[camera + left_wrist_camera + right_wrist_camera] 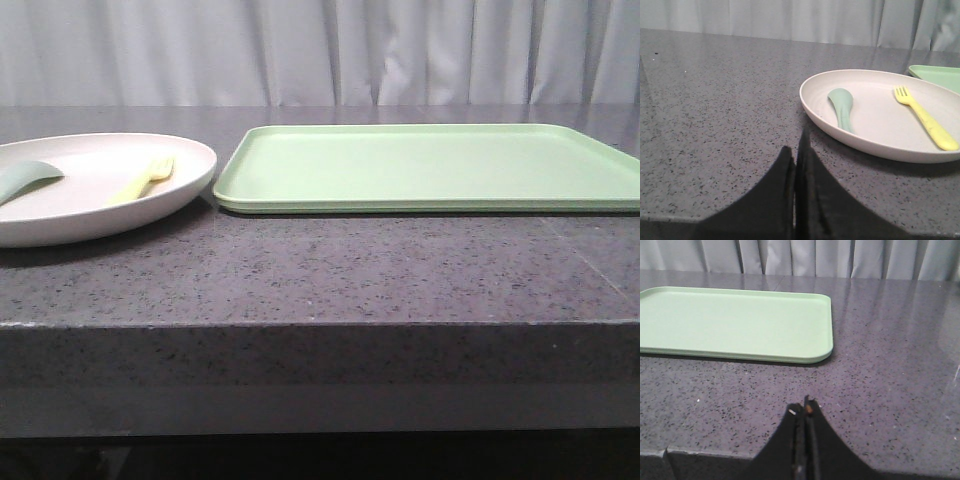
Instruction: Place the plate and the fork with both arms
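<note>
**Nothing placed yet — both arms idling short of the work**

Landmark is the light green tray (430,165), sitting bare on the grey speckled surface (320,270).

- Plate (95,190) is lying just left of the tray, rims close; can't tell if they're touching.
- Yellow fork (143,180) is resting inside the plate, on the tray-side half. Grey-green spoon (841,106) is sitting in the plate too, on the side away from the tray.
- Left gripper (796,155) is hovering low over the surface, on the plate's far side from the tray, jaws pressed together, holding nothing.
- Right gripper (804,410) is hovering over the surface near the tray's right front corner, jaws likewise closed and empty.

Judgement: task looks to be at the start. Both plate and fork are waiting to be picked up; presumably they're going onto the tray.
</note>
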Robot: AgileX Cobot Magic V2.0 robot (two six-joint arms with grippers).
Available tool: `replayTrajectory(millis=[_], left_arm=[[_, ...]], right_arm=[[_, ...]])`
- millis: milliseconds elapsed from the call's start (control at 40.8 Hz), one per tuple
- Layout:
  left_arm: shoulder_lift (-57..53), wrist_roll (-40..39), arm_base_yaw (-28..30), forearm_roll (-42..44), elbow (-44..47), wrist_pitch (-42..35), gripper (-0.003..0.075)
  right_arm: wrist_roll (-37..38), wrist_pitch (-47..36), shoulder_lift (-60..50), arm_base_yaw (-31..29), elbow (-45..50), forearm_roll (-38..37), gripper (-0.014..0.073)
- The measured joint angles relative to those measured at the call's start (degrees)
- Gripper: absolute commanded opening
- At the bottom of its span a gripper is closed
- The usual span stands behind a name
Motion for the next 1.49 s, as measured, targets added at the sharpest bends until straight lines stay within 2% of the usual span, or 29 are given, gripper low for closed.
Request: replayTrajectory(millis=[1249,1396,1494], left_arm=[[0.0,0.0,0.0,0.0,0.0,0.0,-0.0018],[0.0,0.0,0.0,0.0,0.0,-2.6,-0.0018],[0.0,0.0,0.0,0.0,0.0,-7.9,-0.0018]], right_arm=[[0.0,-0.1,0.0,0.0,0.0,0.0,-0.0118],[0.0,-1.7,0.0,0.0,0.0,0.1,-0.0118],[0.0,-2.9,0.0,0.0,-0.3,0.1,-0.0118]])
